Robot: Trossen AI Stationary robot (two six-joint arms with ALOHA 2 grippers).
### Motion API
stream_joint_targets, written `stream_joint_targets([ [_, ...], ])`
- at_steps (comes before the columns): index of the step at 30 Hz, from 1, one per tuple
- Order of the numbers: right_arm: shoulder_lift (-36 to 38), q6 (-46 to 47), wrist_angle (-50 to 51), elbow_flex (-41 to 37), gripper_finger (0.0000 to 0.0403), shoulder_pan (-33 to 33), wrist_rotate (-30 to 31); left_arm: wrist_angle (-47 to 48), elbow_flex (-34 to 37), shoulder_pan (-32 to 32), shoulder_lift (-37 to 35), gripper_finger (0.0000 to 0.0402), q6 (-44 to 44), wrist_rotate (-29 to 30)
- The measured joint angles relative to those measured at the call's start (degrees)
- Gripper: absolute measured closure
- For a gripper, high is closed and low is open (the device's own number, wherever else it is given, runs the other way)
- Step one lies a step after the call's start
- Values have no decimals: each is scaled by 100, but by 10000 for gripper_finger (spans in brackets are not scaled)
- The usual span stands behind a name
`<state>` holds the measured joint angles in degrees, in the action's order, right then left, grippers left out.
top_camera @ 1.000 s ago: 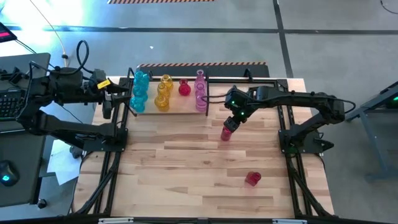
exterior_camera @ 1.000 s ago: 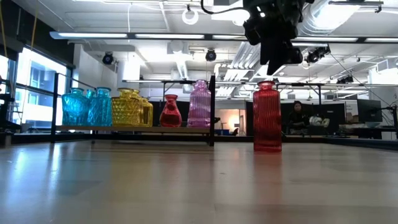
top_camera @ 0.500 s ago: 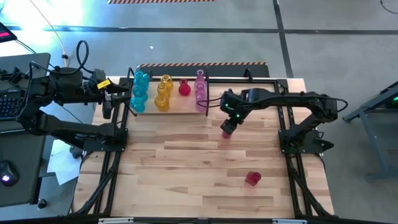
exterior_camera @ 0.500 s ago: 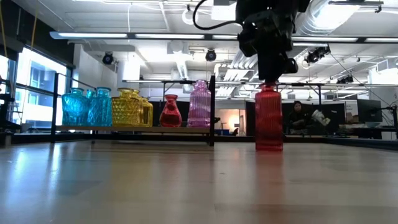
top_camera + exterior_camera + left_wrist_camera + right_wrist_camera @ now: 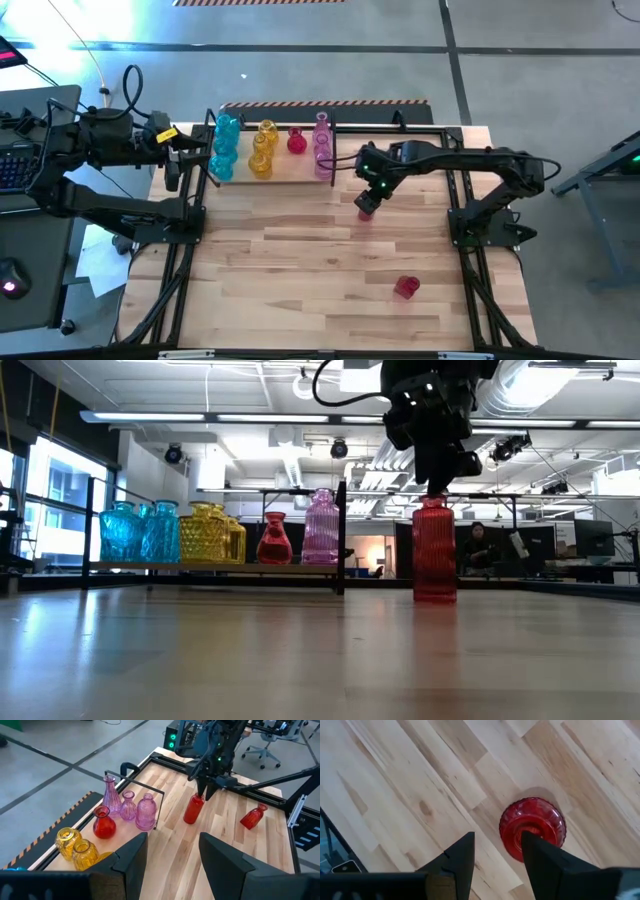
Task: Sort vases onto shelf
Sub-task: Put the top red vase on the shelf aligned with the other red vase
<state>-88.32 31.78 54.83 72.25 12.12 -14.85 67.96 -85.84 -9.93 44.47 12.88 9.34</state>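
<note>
A tall red vase (image 5: 365,209) stands upright on its base on the wooden table, right of the shelf (image 5: 285,176). My right gripper (image 5: 497,836) hangs over it, pointing steeply down and open. One finger is over the vase's mouth (image 5: 532,827) and the other is outside it, over bare wood. Cyan (image 5: 224,146), yellow (image 5: 263,150), red (image 5: 297,141) and pink (image 5: 322,146) vases stand on the shelf. Another red vase (image 5: 406,287) stands upright near the table's front right. My left gripper (image 5: 173,840) waits open, high beside the shelf's left end. My right gripper comes at the tall red vase from above, its fingertips level with the vase's top rim (image 5: 433,501). One finger (image 5: 540,850) stands over the mouth. I cannot tell whether it touches the rim. The vase stands upright on the table.
The shelf's black rod frame (image 5: 342,535) stands just left of the tall red vase. Wide bare tabletop (image 5: 300,270) lies between the shelf and the near edge. A person (image 5: 478,546) sits in the room behind the table.
My right gripper has come down, until its fingertips are level with the tall red vase's mouth. Its finger gap has stayed the same.
</note>
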Motion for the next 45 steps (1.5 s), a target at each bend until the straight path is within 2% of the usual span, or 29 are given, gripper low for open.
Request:
stream_joint_targets([
  [16, 45, 117, 33, 68, 258, 0, 44, 0, 0, 0, 0, 232, -3, 0],
  [32, -497, -61, 79, 103, 261, -131, 84, 0, 0, -1, 0, 232, -2, 2],
  [36, -506, -59, 99, 96, 288, -133, 176, 0, 2, 0, 0, 232, -2, 1],
  [43, -517, -182, 95, 87, 382, -139, 212, 0, 2, -2, 0, 232, -7, 2],
  [45, -517, -205, 80, 87, 393, -161, 215, 0, 2, -2, 0, 232, -39, 2],
])
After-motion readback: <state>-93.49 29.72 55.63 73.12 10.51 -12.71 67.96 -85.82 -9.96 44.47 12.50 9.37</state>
